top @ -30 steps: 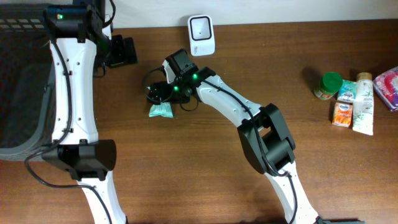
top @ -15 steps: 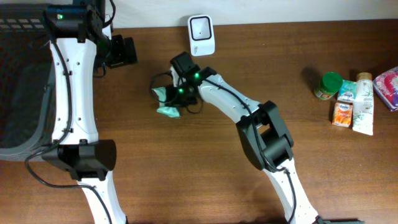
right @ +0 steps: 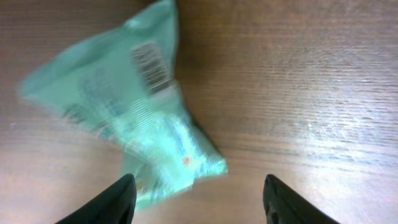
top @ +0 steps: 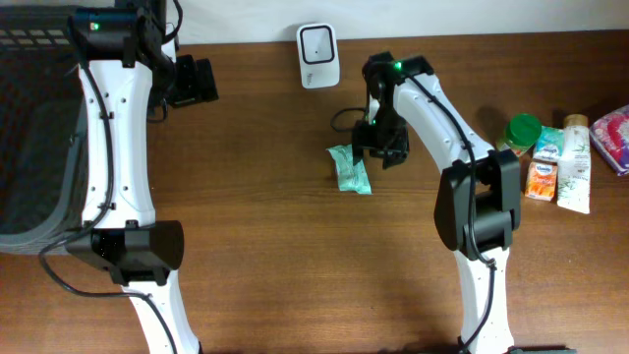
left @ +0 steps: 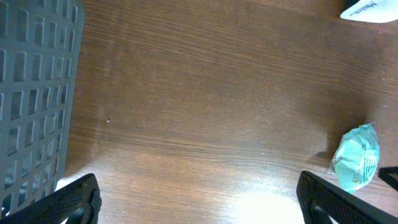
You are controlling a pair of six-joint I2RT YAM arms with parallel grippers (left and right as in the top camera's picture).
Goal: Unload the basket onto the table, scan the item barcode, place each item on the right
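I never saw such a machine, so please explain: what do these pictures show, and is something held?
These are two robot arms at a wooden table. One picture looks down from above; the other two come from a camera on each wrist, so the dark tips at the bottom are that arm's own fingers. On the table lie a teal packet, a white scanner and, far right, some groceries; a grey basket stands at the left. The right fingers are apart, with the packet lying loose near them, barcode up. The left fingers are open and empty. Nothing is held.

Blurry print on teal packet (right: 124, 112)
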